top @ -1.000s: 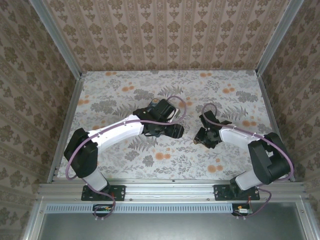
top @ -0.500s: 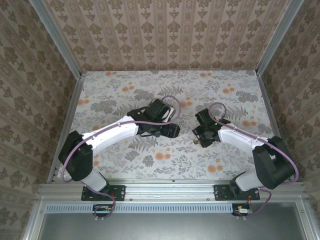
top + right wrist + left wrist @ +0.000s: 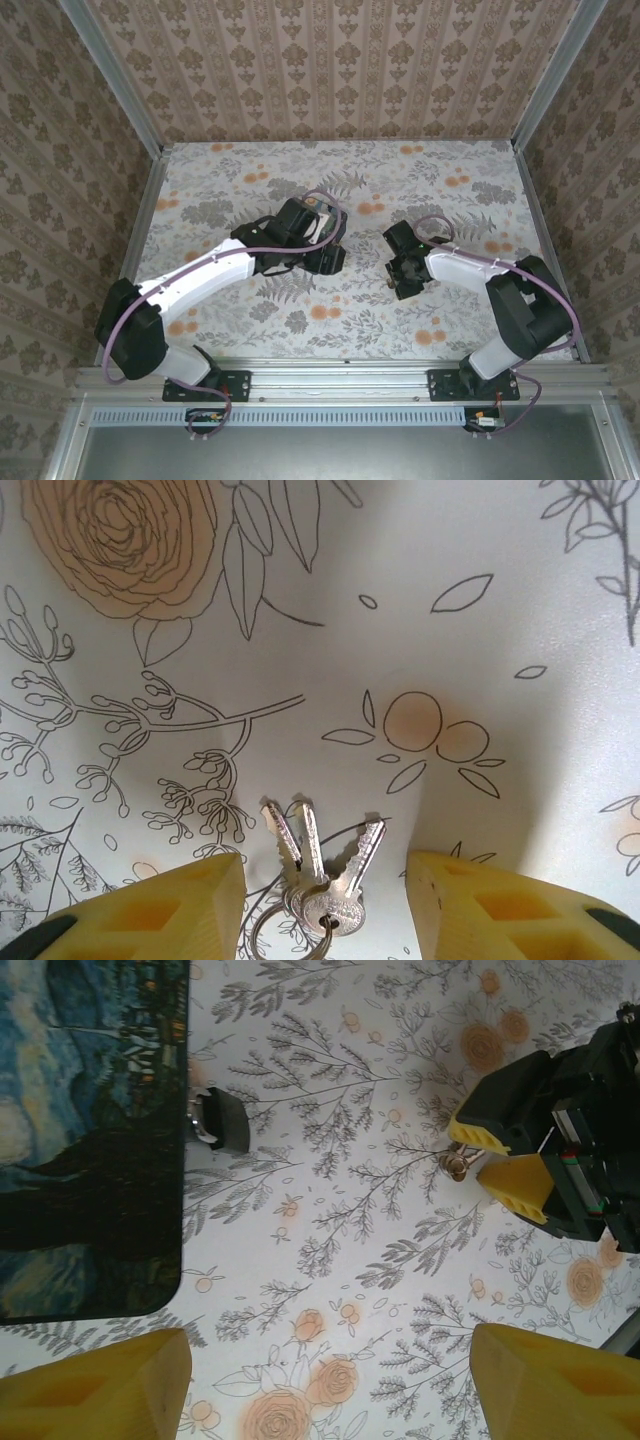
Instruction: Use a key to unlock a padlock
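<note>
Now the right gripper (image 3: 316,880) straddles the key (image 3: 310,852), jaws apart, holding nothing; centre on 1 blade before closing.

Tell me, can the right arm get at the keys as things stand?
Probably yes: the keys lie bare on the table between the right arm's open fingers, nothing covering them.
</note>
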### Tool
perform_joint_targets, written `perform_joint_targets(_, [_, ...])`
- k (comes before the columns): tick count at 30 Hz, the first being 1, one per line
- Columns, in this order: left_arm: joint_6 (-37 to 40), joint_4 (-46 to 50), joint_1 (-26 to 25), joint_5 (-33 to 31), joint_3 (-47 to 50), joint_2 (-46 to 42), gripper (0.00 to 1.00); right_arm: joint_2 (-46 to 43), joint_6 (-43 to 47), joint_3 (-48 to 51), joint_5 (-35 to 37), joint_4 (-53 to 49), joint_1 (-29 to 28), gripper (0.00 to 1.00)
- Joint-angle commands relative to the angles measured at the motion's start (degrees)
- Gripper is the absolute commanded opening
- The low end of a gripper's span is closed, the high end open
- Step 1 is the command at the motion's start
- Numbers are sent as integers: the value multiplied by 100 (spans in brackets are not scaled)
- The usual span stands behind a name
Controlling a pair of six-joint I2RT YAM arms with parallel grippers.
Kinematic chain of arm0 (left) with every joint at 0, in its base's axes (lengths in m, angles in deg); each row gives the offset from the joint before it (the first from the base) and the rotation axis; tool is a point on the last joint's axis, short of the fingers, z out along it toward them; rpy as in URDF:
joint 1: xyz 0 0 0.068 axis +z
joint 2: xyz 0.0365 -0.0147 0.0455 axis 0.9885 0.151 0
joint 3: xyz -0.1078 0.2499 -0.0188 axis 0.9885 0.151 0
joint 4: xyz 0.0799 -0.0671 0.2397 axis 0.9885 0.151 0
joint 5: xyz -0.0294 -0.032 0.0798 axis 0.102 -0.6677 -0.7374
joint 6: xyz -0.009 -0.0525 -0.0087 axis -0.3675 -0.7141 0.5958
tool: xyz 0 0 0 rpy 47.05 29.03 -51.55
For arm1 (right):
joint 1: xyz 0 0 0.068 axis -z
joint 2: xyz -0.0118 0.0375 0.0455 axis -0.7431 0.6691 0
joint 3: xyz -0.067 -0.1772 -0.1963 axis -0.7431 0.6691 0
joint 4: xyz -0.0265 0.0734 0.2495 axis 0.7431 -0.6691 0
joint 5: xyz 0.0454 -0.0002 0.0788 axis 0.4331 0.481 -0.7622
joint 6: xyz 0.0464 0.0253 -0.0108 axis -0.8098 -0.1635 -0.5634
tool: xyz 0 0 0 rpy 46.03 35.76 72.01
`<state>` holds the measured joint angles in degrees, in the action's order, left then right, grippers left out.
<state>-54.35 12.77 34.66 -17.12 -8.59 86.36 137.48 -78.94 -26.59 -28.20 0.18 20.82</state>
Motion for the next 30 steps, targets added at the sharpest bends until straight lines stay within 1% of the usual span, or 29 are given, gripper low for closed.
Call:
perform_joint_targets(1, [150,-22,107,114,117,-220,75,369,-81,-99,48,8,95,46])
perform_joint_targets(7, [244,46,242,124,147,-351,75,651,103,7,-243,82,143,35])
perform_joint_targets(12, [452,232,262,-73,80,-523,75,690,605,89,-170,-272,262,20])
perform_joint_targets(14, [484,292,279,-174,59,-613,75,667,757,180,-168,-225,326,19])
perform_joint_targets(17, [490,297,308,-209,91,-708,76,638,1028,164,-62,-273,408,15])
perform_joint_targets(19, [485,310,315,-205,72,-713,76,631,1351,24,60,-307,447,11])
perform_joint_targets(24, [510,384,315,-202,30,-656,75,596,2618,-442,209,-403,505,0])
perform_joint_targets(30, [479,420,306,-220,-29,-613,75,340,3962,-654,142,-361,582,0])
